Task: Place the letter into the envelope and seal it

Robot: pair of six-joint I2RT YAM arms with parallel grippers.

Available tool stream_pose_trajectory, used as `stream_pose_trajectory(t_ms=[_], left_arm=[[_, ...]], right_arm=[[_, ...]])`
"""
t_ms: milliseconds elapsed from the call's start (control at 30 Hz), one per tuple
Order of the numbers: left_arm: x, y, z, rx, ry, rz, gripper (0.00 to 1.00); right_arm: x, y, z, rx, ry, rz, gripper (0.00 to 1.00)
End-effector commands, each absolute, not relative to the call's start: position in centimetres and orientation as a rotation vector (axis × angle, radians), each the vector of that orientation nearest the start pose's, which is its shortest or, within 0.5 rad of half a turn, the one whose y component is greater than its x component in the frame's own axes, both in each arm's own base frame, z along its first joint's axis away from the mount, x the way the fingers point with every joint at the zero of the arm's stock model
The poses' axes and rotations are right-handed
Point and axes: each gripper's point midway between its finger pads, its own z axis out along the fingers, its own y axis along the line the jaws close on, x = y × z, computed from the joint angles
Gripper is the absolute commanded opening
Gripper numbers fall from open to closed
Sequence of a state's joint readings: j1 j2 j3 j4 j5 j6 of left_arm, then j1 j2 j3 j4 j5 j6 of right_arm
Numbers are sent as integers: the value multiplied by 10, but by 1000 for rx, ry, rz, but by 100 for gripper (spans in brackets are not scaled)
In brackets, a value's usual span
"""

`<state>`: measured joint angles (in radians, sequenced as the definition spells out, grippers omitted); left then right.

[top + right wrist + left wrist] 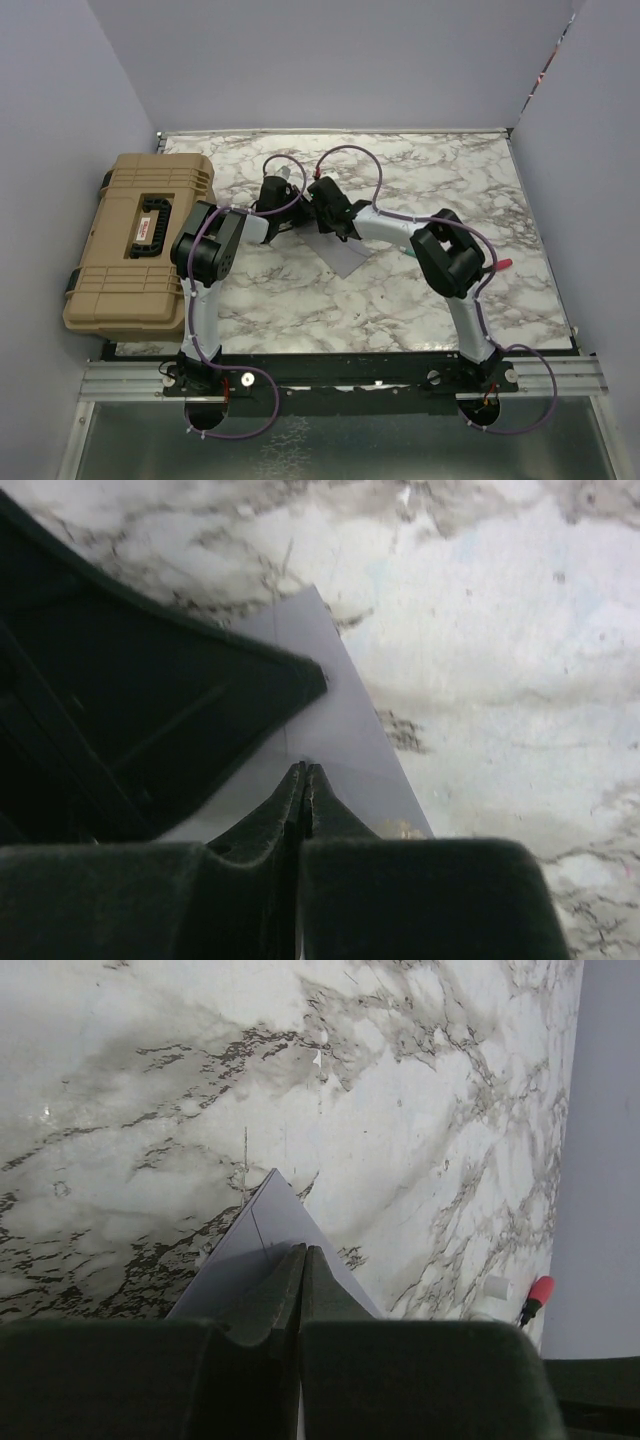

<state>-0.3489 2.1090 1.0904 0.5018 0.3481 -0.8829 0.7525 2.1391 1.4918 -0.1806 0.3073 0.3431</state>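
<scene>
**Both hands clenched over the grey envelope, right of the tan case**

The white-and-grey marble desk (pixel 430 300) is the biggest thing, and it spreads out to the right of the tan hard case (pixel 140 240). The case lies flat at the desk's left border, lid closed, with a black part in the middle of the lid.

The left arm (pixel 205 260) rises just beside the right side of the case. Its forearm reaches away from the case, toward the middle of the desk. The right arm (pixel 450 262) stands well apart from the case, beyond the left arm, and bends back toward the case, so the two wrists meet between.

The envelope (pixel 347 260) lies flat on the marble to the right of the case, well apart from it and partly under the two wrists. It is plain light grey. In both wrist views one corner of it points away from the camera.

The left hand (pixel 305 1252) is clenched: its two dark fingers press together without a gap, the tips down at the envelope. The right hand (pixel 303 770) is clenched in the same way, over the same grey paper. Whether either hand pinches the paper, I cannot tell.

The smallest things are a red-tipped piece (pixel 540 1293) and a white piece (pixel 495 1287) just beside it. Both are farther from the case than the envelope is.
</scene>
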Motion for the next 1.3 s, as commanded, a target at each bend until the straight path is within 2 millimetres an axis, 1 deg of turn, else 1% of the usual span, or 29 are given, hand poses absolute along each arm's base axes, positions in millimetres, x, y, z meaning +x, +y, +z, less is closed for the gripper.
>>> stream_pose_trajectory(t_ms=[0,167,267,400,500,633,733,867,1033,1133,1267], left_arm=[[437,-242,-24,-428,2398,-913,0],[437,-243,-25,-425,2410,-913,0],[436,-243,-27,-433,2420,-908,0],[435,-240,-30,-445,2431,-892,0],[436,-237,-31,-454,2434,-879,0],[435,-234,-34,-464,2442,-870,0],[433,-232,-38,-470,2451,-859,0],[430,-231,-42,-476,2461,-856,0],[431,-231,-42,-476,2459,-854,0],[431,-231,-41,-473,2458,-857,0],[431,-229,-40,-473,2459,-847,0]], right_arm=[[433,332,21,-269,2329,91,3],[432,331,6,-275,2367,79,5],[425,325,-3,-259,2406,55,4],[406,319,-10,-284,2451,85,3],[388,318,-17,-366,2491,130,3],[370,310,-26,-401,2525,122,1],[362,305,-28,-392,2538,137,0],[349,308,-31,-437,2553,186,0],[331,309,-37,-506,2575,202,0],[325,303,-41,-497,2587,179,0],[317,299,-40,-497,2585,176,0]])
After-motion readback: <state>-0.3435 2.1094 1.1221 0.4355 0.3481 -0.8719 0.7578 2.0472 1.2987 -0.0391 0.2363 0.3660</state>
